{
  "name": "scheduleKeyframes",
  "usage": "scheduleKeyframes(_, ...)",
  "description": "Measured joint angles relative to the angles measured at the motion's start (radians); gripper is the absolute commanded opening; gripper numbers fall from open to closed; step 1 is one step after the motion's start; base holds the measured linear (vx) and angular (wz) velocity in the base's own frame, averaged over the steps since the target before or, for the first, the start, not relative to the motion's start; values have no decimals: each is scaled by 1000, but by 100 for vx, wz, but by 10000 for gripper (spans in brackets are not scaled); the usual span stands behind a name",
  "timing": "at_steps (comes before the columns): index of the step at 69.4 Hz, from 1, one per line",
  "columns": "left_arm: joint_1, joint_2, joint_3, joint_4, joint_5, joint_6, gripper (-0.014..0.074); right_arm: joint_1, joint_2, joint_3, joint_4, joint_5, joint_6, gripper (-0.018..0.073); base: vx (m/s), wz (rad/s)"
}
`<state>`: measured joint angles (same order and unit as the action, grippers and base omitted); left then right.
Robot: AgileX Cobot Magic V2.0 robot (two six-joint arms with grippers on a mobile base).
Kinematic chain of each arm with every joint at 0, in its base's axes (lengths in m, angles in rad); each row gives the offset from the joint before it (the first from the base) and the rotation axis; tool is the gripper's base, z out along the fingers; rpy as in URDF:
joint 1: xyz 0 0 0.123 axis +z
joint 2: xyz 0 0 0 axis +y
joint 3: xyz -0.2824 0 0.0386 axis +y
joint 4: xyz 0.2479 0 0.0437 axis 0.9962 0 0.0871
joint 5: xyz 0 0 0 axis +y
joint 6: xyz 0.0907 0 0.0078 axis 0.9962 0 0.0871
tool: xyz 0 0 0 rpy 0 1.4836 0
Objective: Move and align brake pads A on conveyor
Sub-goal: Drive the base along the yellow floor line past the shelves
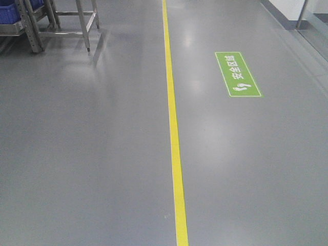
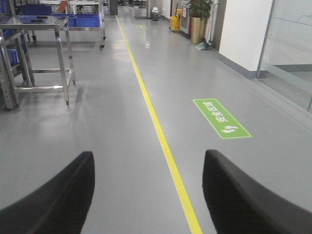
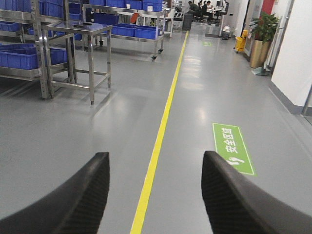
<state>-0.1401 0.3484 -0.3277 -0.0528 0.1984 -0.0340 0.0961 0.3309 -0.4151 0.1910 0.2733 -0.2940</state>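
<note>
The brake pads A and the conveyor are out of view in all three views. My left gripper (image 2: pixel 148 161) is open, its two black fingers spread wide over bare grey floor with nothing between them. My right gripper (image 3: pixel 155 161) is open as well, empty, fingers wide apart above the floor. Both point down an aisle. Neither gripper shows in the front-facing view.
A yellow floor line (image 1: pixel 174 133) runs down the aisle, with a green safety sign (image 1: pixel 237 74) on the floor to its right. A steel table (image 3: pixel 75 29) and racks with blue bins (image 3: pixel 19 56) stand at the left. A white wall (image 2: pixel 243 29) and potted plant (image 2: pixel 199 14) are at the right.
</note>
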Motion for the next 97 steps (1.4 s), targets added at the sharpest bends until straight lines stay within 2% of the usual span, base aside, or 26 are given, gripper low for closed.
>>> scheduleKeyframes(97, 0, 0, 0, 0, 0, 0, 465, 0, 0, 0, 0, 0, 0, 416, 64, -1)
